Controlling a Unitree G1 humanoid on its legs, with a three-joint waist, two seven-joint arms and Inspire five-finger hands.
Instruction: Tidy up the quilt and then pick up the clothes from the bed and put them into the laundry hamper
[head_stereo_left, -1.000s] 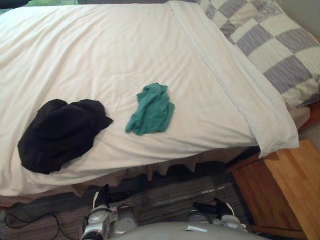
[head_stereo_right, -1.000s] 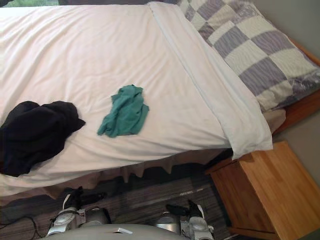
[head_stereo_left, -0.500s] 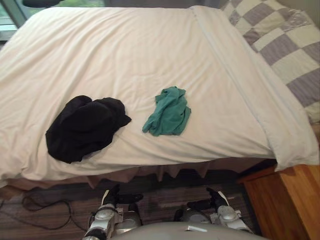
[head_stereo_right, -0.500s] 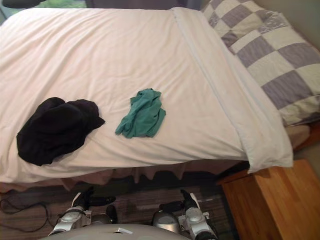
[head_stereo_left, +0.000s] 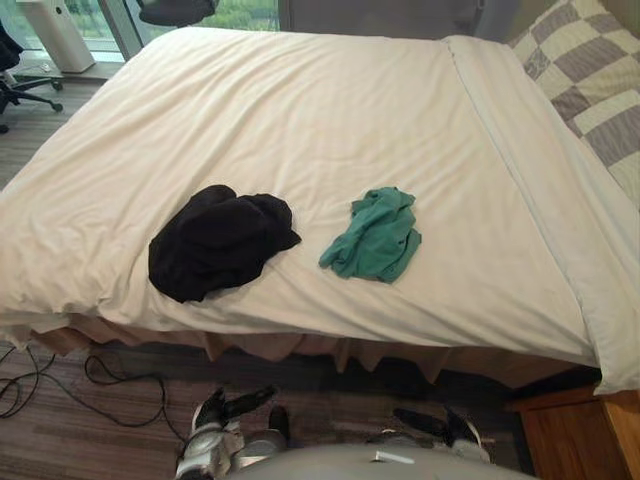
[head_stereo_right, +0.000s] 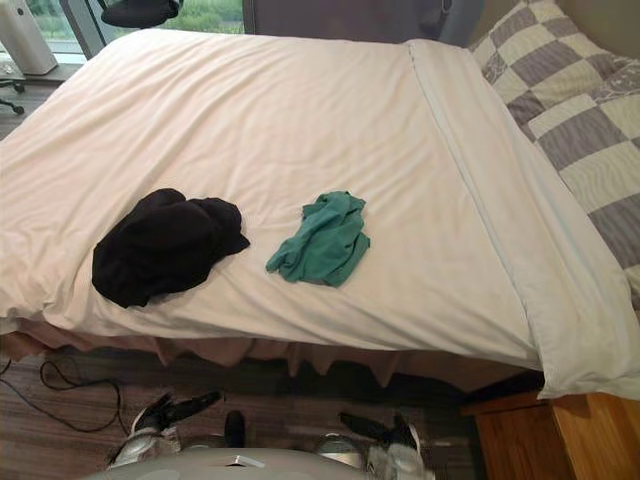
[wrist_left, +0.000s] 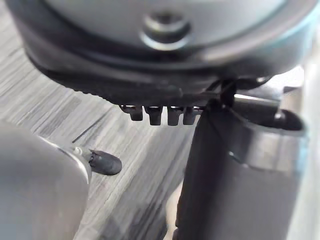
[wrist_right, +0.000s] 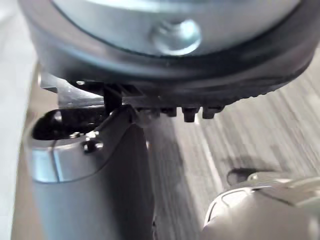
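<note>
A white quilt (head_stereo_left: 300, 110) lies spread smoothly over the bed, with a turned-back band (head_stereo_left: 520, 180) beside the pillows. Near the bed's front edge a crumpled black garment (head_stereo_left: 215, 240) rests on the quilt. A smaller green garment (head_stereo_left: 375, 235) lies a short way to its right, apart from it. My left hand (wrist_left: 240, 175) hangs low over the grey wood floor, thumb out, fingers relaxed, holding nothing. My right hand (wrist_right: 90, 175) hangs the same way on the other side, also with nothing in it. Both hands are well below and in front of the bed.
Grey-and-cream checked pillows (head_stereo_left: 590, 70) lie at the bed's right end. A wooden nightstand (head_stereo_left: 580, 440) stands at the bed's near right corner. Beyond the far left corner are an office chair (head_stereo_left: 175, 10) and a white appliance (head_stereo_left: 60, 30) by the window.
The whole picture has shifted: the camera has turned left, so the bed's left end and window now show. The two garments and the quilt lie as before.
</note>
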